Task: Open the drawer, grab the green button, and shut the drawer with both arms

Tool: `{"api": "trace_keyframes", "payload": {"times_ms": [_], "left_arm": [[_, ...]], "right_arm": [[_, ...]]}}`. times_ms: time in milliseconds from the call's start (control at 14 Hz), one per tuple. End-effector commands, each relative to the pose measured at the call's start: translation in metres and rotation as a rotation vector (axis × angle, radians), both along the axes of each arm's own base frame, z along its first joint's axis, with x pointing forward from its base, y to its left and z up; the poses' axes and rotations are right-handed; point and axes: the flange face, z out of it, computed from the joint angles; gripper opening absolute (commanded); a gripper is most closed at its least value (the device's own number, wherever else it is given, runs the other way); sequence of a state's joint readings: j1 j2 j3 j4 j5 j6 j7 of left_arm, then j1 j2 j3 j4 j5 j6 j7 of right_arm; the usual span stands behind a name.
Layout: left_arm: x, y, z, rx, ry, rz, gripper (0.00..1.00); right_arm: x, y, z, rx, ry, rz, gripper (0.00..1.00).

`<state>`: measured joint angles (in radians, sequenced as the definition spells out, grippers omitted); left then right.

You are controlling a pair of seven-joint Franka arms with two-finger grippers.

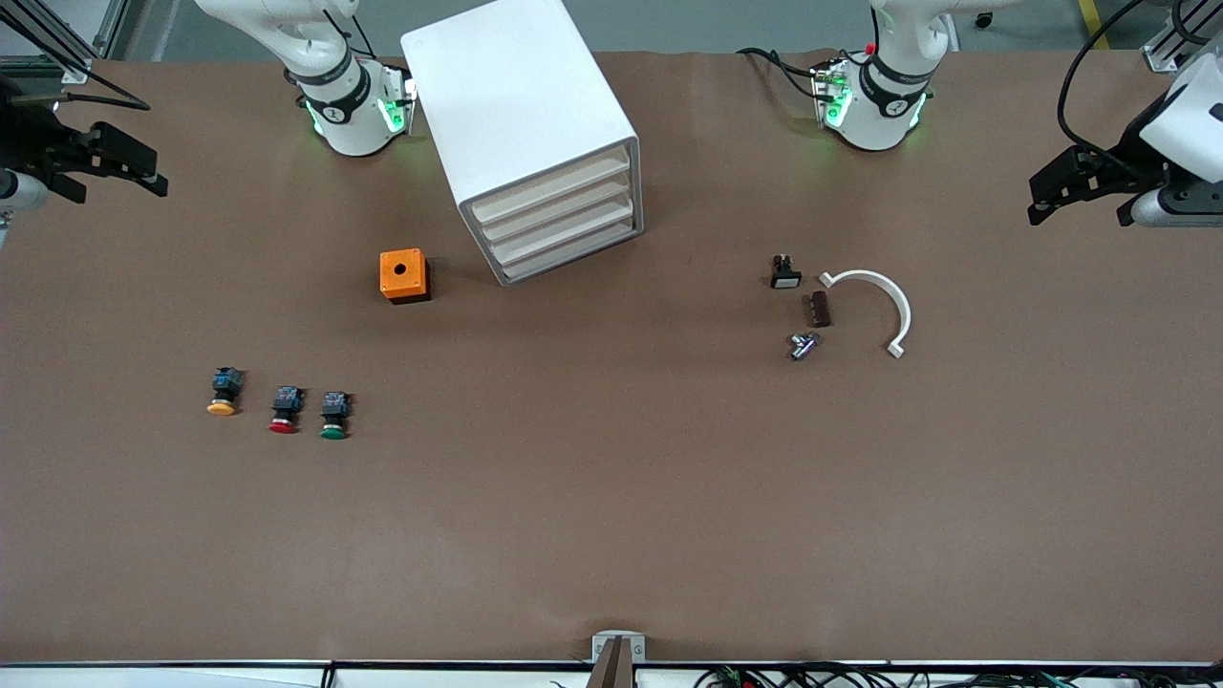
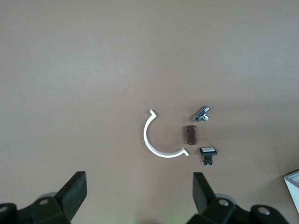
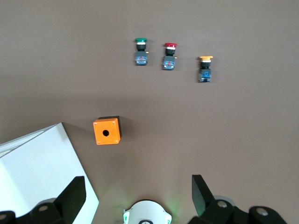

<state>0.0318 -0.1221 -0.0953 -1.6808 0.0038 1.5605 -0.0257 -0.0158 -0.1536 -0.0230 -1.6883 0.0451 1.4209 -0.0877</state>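
The white drawer cabinet [image 1: 530, 134] stands near the right arm's base, with its stacked drawers [image 1: 564, 225] all shut. The green-capped button [image 1: 333, 416] lies on the table nearer the front camera than the cabinet, toward the right arm's end, beside the red-capped one. It also shows in the right wrist view [image 3: 140, 51]. My right gripper [image 1: 115, 186] is open and empty, high over the table's right-arm end [image 3: 138, 191]. My left gripper [image 1: 1080, 212] is open and empty, high over the left-arm end [image 2: 138, 191].
A red-capped button [image 1: 285, 409] and a yellow-capped button [image 1: 225, 392] lie in a row with the green one. An orange box [image 1: 403, 275] sits beside the cabinet. A white half ring [image 1: 879, 301], brown block [image 1: 820, 309], metal fitting [image 1: 804, 345] and small black part [image 1: 785, 273] lie toward the left arm's end.
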Motion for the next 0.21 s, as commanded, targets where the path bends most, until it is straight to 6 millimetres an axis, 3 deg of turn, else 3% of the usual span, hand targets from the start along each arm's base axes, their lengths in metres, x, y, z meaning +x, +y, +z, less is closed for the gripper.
{"api": "trace_keyframes", "payload": {"times_ms": [0,143], "left_arm": [[-0.0025,0.0012,0.0089,-0.017,-0.016,0.008,1.0],[-0.0019,0.0026,0.0088,-0.018,-0.016,0.011,1.0]], "right_arm": [[-0.003,-0.0011,0.0064,0.019,-0.001,-0.007,1.0],[-0.003,-0.0007,0.0071,0.016,-0.003,-0.004,1.0]]}}
